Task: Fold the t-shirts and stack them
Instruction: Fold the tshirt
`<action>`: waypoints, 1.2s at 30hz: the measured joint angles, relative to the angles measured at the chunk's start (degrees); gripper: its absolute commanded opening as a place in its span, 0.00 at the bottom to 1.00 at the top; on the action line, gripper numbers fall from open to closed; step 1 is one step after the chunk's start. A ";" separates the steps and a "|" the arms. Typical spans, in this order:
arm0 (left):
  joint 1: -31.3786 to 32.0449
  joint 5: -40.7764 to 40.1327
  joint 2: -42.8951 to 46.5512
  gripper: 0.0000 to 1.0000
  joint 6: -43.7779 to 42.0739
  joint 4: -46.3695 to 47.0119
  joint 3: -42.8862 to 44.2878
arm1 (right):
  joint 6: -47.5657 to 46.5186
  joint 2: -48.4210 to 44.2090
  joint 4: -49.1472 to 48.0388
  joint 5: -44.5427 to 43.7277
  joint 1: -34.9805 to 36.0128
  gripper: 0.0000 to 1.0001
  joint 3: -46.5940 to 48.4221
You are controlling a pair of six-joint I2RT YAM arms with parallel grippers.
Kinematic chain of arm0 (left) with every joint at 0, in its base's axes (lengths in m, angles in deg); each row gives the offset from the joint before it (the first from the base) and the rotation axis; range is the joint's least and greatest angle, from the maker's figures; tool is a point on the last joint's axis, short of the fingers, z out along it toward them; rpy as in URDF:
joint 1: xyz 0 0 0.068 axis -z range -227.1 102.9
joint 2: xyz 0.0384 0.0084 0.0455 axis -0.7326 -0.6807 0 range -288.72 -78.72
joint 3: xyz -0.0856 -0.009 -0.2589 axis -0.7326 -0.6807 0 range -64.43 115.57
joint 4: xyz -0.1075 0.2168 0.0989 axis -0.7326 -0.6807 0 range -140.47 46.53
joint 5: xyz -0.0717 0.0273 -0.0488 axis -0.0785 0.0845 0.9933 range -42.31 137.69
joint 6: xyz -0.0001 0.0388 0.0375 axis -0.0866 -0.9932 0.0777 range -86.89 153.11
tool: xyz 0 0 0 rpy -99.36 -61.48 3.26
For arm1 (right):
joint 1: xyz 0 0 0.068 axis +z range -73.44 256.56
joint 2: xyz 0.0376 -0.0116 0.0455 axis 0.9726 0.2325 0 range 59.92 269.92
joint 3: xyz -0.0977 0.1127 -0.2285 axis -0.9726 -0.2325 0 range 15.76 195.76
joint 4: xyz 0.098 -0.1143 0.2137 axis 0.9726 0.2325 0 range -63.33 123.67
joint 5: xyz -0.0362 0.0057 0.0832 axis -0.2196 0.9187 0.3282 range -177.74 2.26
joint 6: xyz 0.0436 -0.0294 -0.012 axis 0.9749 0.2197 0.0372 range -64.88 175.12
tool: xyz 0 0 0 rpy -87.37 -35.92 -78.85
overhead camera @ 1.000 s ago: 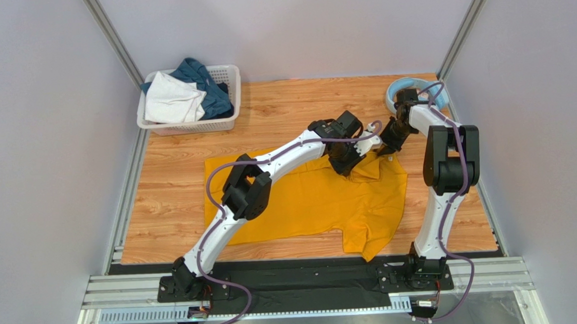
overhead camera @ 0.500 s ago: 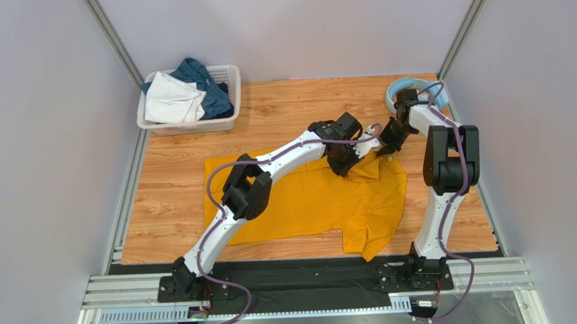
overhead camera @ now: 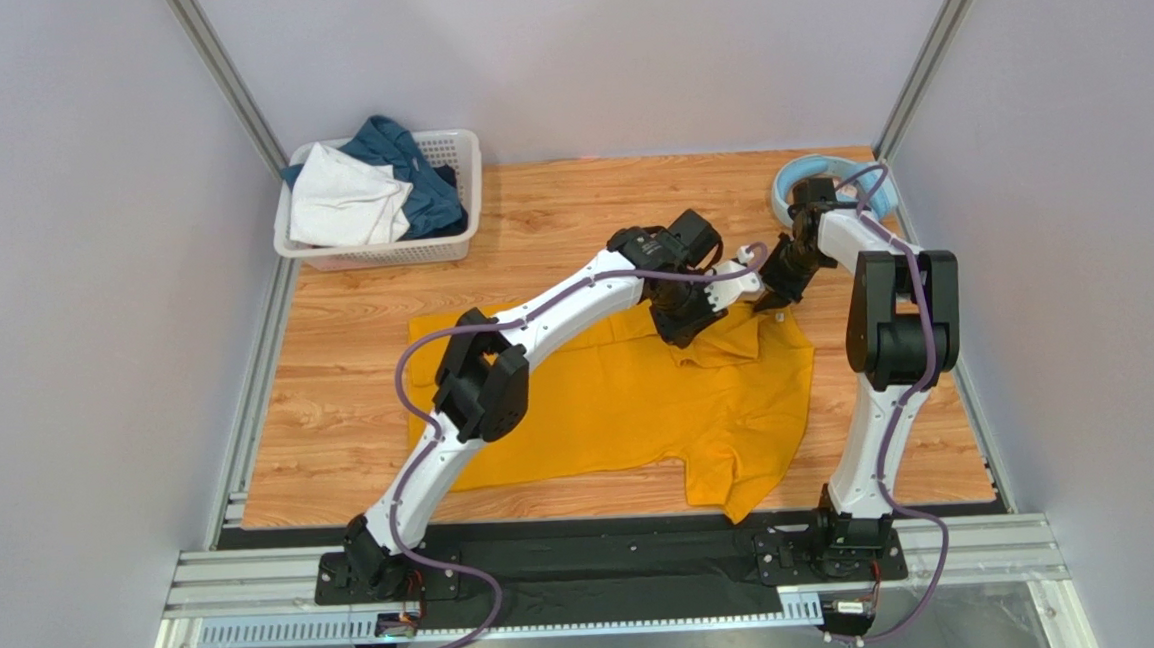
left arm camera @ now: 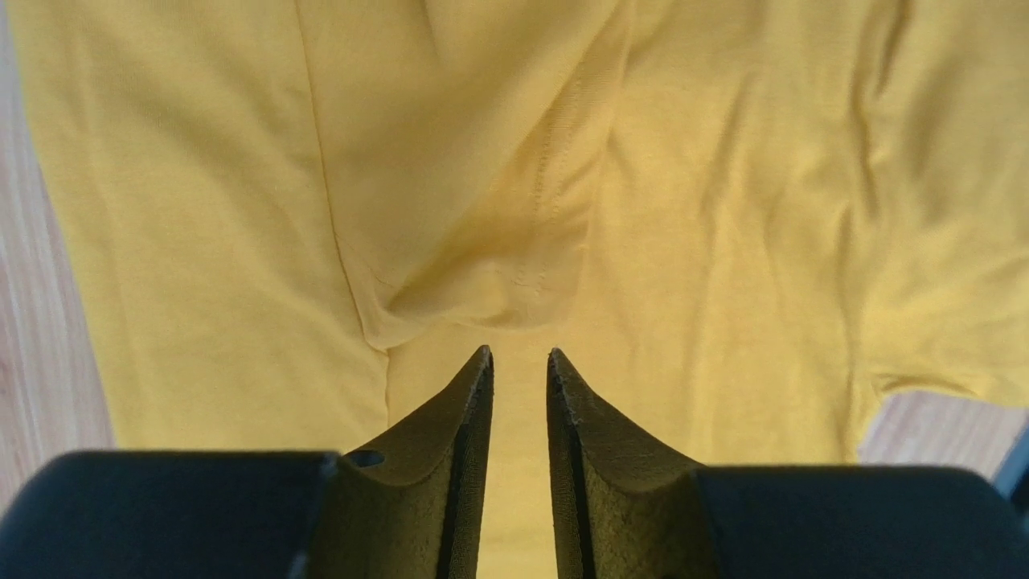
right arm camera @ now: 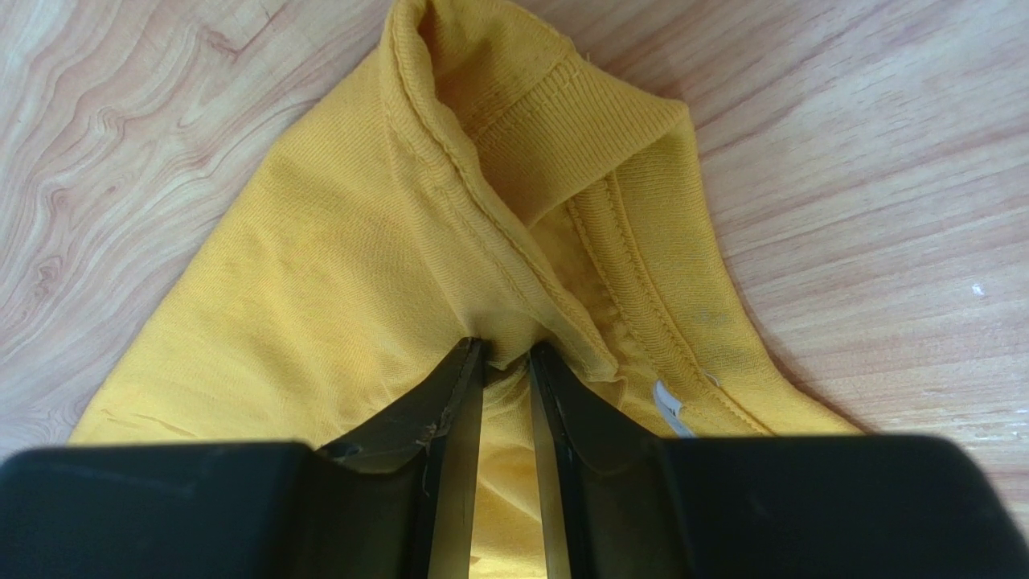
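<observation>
The left tool (left arm camera: 519, 357) was reopened narrowly, empty, and drawn toward 12 o'clock, while the mustard t-shirt (overhead camera: 618, 404) is not yet pinched by the right tool (right arm camera: 505, 349), so a regrasp is likely needed.

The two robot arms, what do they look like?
Both the left arm and right arm have white tubular links, black joint housings and black bases, with a purple cable looped along each. Their jaws are black, tapered, with textured inner faces.

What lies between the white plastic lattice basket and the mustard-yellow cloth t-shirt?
Only bare wooden tabletop separates basket and t-shirt, per the top view.
</observation>
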 measured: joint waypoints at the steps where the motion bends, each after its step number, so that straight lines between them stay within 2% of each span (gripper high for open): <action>1: -0.02 0.61 0.66 0.34 -0.44 -0.50 -0.09 | 0.00 0.00 0.00 0.00 0.00 0.26 0.00; 8: 0.33 4.70 3.15 0.34 -2.89 -3.65 -1.99 | 0.00 0.00 0.02 0.00 0.00 0.27 0.00; 16: 0.74 1.25 2.45 0.36 1.86 2.16 -13.09 | -0.02 0.00 0.02 0.00 0.00 0.27 0.00; 30: 0.20 -1.14 -0.59 0.36 7.23 7.04 -5.68 | -0.02 0.00 0.02 0.09 0.00 0.27 0.00; 36: 0.20 -1.07 -1.70 0.36 7.98 7.08 -5.35 | -0.02 0.00 0.02 0.09 0.00 0.27 0.00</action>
